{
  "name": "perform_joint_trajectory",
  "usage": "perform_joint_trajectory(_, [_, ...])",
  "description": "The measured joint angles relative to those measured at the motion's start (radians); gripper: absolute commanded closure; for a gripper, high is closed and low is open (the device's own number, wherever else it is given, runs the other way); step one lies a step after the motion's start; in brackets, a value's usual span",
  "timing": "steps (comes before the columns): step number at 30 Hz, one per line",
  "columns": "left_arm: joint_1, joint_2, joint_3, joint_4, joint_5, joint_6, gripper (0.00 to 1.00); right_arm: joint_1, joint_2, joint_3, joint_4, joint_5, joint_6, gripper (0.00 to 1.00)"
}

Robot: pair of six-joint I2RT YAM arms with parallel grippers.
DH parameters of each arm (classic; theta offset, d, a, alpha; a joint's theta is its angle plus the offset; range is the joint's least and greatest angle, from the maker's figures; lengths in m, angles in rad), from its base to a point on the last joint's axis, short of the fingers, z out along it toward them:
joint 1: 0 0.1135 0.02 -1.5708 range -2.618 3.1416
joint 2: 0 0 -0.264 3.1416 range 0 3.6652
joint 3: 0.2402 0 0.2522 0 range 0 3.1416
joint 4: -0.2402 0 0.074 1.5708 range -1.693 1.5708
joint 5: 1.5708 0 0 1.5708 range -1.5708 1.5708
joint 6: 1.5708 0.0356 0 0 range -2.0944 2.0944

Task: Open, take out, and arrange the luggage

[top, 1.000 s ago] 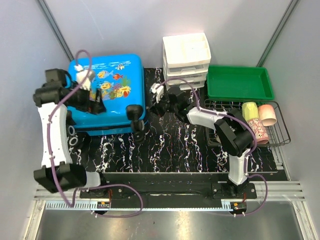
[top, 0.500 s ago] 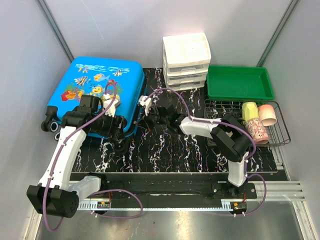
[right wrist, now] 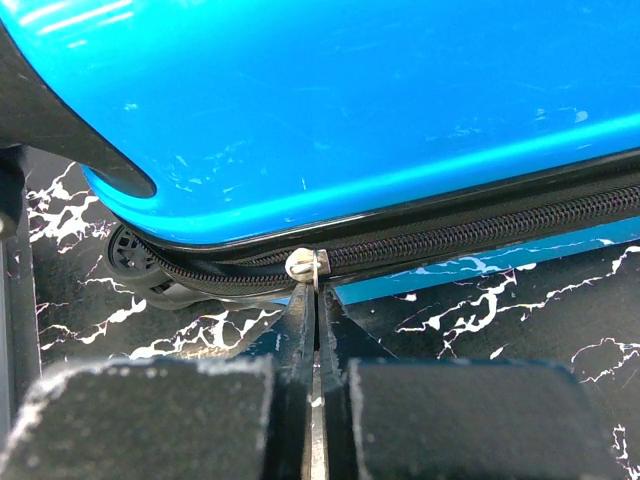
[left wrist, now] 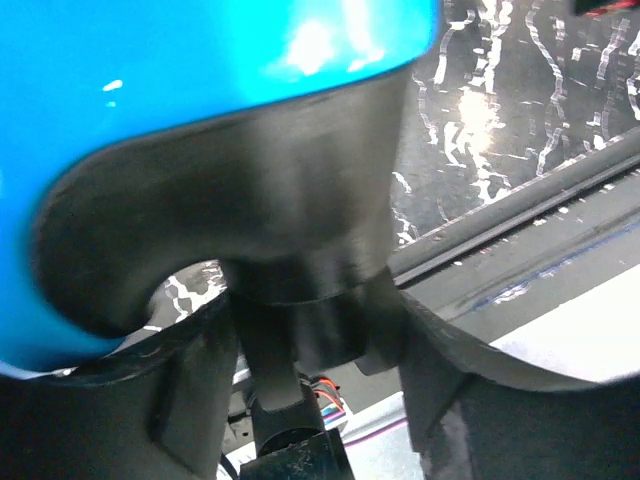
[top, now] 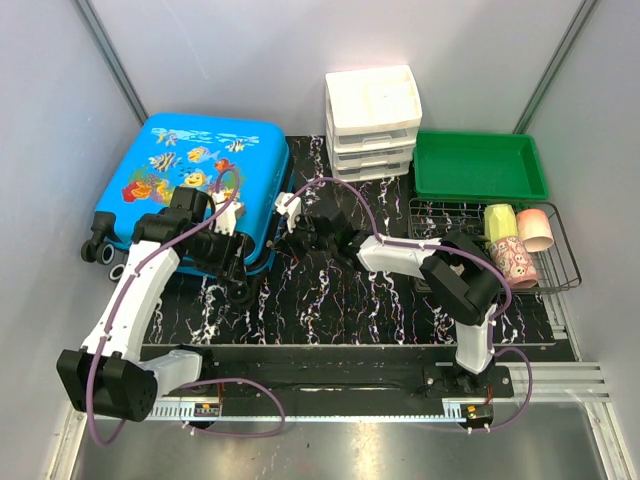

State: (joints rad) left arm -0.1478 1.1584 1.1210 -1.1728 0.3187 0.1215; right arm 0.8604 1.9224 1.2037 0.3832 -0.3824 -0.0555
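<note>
The blue luggage (top: 175, 195) lies flat at the left of the table, fish-print lid up and zip partly open. My left gripper (top: 232, 272) is at its near right corner. In the left wrist view the blue shell (left wrist: 200, 80) fills the top, and a black wheel (left wrist: 310, 300) spans the gap between my left gripper's (left wrist: 315, 335) fingers. My right gripper (top: 291, 212) is at the luggage's right side. In the right wrist view it (right wrist: 317, 295) is shut on the silver zipper pull (right wrist: 305, 265), on the black zip below the blue shell (right wrist: 350, 100).
A white three-drawer organiser (top: 372, 120) stands at the back centre. Right of it is a green tray (top: 480, 190). A wire basket (top: 570, 272) at the right holds three cups. Two more luggage wheels (top: 100, 252) stick out near the left wall. A black marbled mat (top: 330, 300) covers the table.
The luggage has swung and now lies flat further left. My left arm moved from the lid to the near right corner wheel and its jaws narrowed. My right gripper followed leftward.
</note>
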Motion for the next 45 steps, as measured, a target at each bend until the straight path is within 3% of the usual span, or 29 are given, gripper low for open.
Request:
perform_joint_trajectory(5, [-0.031,0.017,0.016,-0.015,-0.01,0.02,0.55,0.002,0.0,0.0,0.0,0.009,-0.01,1.0])
perform_joint_trajectory(10, [-0.063,0.02,0.014,-0.015,-0.034,0.049,0.87,0.003,0.0,0.0,0.0,0.015,-0.022,1.0])
perform_joint_trajectory(13, [-0.105,0.021,0.012,-0.016,-0.072,0.084,1.0,0.003,0.0,-0.002,0.002,0.024,-0.027,1.0])
perform_joint_trajectory(20, [-0.222,-0.026,-0.031,0.02,-0.211,0.148,1.0,0.002,-0.026,-0.063,0.04,0.03,-0.043,1.0])
perform_joint_trajectory(29, [-0.374,-0.092,-0.082,0.04,-0.248,0.218,1.0,0.001,-0.155,-0.206,0.039,0.053,-0.058,1.0])
perform_joint_trajectory(36, [-0.41,-0.196,-0.133,0.011,-0.262,0.369,1.0,-0.006,-0.21,-0.248,0.001,0.05,-0.069,1.0])
perform_joint_trajectory(45, [-0.427,-0.283,-0.183,0.03,-0.303,0.455,1.0,-0.193,-0.232,-0.262,-0.015,0.047,-0.137,1.0])
